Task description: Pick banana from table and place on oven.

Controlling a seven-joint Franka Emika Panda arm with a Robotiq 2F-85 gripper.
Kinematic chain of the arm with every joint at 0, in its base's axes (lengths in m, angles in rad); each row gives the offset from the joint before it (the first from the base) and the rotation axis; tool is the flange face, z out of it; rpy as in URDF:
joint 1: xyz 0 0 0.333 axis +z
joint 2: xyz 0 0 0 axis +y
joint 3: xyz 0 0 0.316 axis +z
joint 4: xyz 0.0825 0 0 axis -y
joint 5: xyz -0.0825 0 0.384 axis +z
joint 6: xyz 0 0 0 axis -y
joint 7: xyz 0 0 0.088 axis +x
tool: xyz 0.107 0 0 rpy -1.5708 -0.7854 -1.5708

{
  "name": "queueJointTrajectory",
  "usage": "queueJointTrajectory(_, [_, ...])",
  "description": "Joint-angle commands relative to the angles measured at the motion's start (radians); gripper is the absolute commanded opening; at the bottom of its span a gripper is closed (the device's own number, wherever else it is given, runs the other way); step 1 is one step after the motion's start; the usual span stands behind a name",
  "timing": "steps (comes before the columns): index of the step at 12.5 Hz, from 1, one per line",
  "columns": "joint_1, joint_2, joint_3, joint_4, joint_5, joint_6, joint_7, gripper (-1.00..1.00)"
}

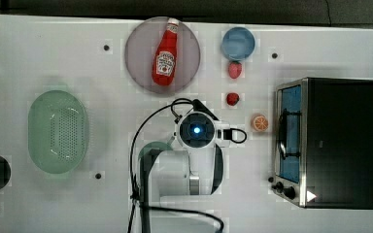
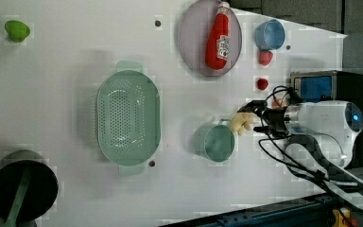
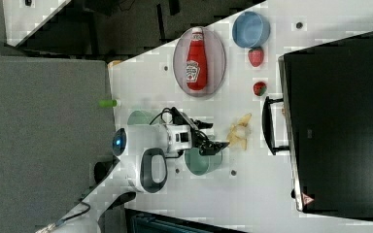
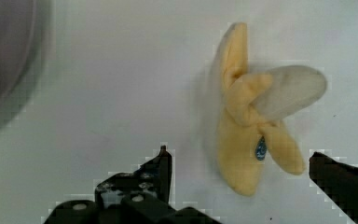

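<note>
Here banana point(image 4: 254, 126) lies below the spread claw point(image 4: 242, 172) fingers.

Banana point(image 4: 249, 140) pale yellow w/ blue sticker; ketchup bottle point(image 1: 165, 54) red; colander point(image 1: 58, 131) mint green.

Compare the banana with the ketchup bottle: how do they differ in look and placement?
The banana is pale yellow, partly peeled with flaps spread; the ketchup bottle is red and labelled, and much larger. The banana lies on the bare table; the ketchup bottle lies on a round grey plate. Both lie flat.
</note>
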Motion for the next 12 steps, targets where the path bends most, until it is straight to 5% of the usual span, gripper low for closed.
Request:
queueJointTrajectory(1, [-0.004,0.069,-0.01,0.005,0.021,0.042,0.039,1.0])
queueJointTrajectory(3, [-0.004,0.092,-0.01,0.005,0.021,0.068,0.039,0.92])
queueJointTrajectory(9, [-0.003,0.1,-0.007,0.007,0.021,0.101,0.04,-0.47])
queueJointTrajectory(12, [-0.003,0.059,-0.007,0.01,0.021,0.108,0.04,-0.47])
